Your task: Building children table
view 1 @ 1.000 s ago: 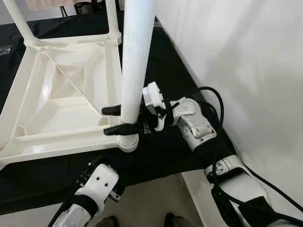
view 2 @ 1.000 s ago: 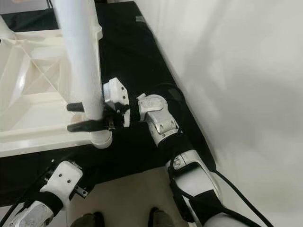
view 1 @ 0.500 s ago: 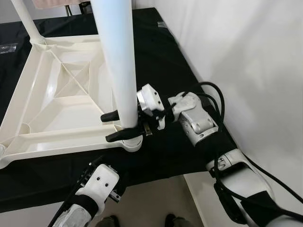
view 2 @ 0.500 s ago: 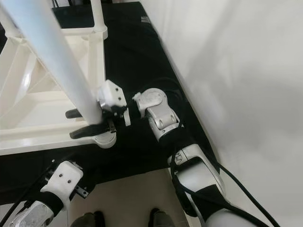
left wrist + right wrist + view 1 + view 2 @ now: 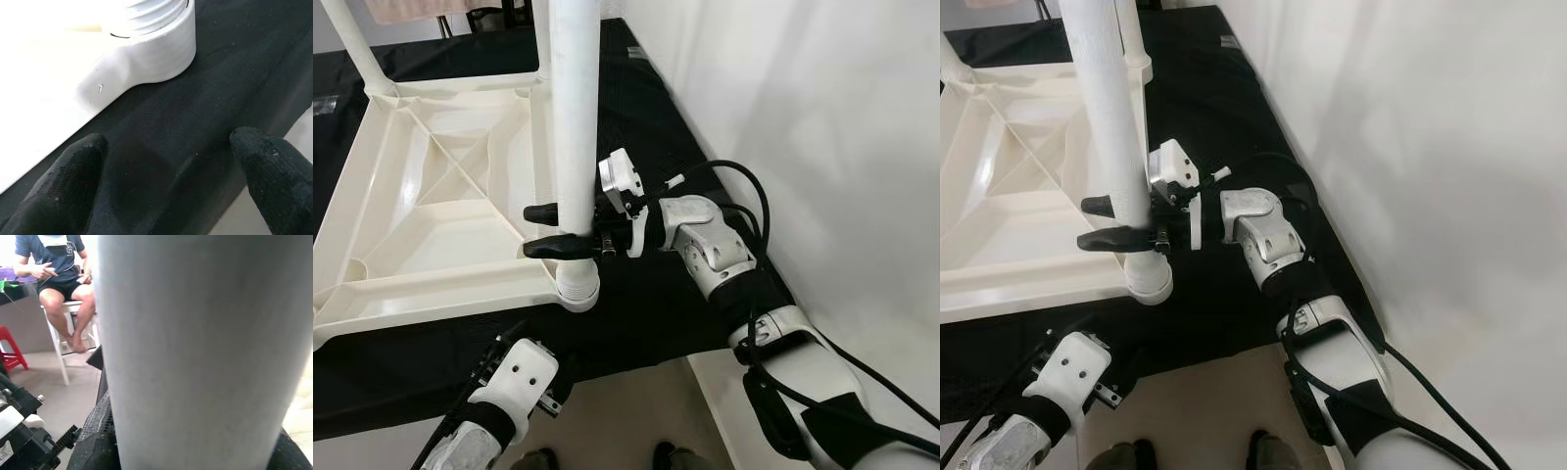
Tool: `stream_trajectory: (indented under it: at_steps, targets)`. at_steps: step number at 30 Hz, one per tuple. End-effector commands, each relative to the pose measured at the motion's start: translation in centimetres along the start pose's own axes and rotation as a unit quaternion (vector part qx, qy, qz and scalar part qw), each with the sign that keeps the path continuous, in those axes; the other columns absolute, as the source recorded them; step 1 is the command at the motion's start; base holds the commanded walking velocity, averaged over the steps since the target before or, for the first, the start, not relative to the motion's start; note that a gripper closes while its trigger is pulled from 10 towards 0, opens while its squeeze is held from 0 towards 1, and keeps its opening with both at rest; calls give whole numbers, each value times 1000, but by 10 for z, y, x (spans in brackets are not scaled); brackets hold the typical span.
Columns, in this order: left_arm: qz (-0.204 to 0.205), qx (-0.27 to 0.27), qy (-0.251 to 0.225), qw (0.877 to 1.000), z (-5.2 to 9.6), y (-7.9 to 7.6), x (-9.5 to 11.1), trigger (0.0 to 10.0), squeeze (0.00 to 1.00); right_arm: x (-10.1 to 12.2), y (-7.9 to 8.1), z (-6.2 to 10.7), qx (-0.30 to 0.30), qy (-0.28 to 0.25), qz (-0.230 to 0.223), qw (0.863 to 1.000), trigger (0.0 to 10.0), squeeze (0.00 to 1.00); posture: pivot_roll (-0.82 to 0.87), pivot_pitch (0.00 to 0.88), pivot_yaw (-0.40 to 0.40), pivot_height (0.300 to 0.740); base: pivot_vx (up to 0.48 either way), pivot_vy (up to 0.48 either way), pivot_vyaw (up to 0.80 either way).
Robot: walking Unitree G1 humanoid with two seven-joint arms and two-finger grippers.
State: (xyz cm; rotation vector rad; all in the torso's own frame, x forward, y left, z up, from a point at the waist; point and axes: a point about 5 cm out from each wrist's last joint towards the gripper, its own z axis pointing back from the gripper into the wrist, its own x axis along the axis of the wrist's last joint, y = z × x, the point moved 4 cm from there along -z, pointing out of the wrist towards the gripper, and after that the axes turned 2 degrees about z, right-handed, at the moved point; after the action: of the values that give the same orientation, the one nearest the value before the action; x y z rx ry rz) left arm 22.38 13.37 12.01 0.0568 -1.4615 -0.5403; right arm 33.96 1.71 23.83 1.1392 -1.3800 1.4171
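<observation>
At the near corner of the upturned tabletop point(image 5: 431, 211), the right gripper point(image 5: 558, 230) clamps the white leg point(image 5: 576, 117) upright in its socket point(image 5: 578, 291); any tilt could cross-thread it. The left gripper point(image 5: 171, 181) waits open below

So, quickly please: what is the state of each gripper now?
Left gripper: open, holding nothing, over the black cloth.
Right gripper: closed around the white table leg.
</observation>
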Motion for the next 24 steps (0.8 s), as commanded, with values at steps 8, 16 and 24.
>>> stream_trajectory:
  at_steps: [8, 16, 24]
  targets:
    - [1, 0, 11, 1000, 1, -1, -6, 10000, 0, -42, 7, 0, -50, 78, -30, 995, 10000, 0, 98, 262, -59, 740, 0, 0, 0]
    - [1, 1, 10, 1000, 0, -1, -6, 10000, 0, -51, -1, 2, -159, 107, -63, 979, 10000, 0, 91, 262, -64, 740, 0, 0, 0]
    - [1, 3, 11, 1000, 0, 1, -8, 10000, 0, -75, 29, 14, -347, 124, -81, 926, 10000, 0, 67, 260, -63, 740, 0, 0, 0]
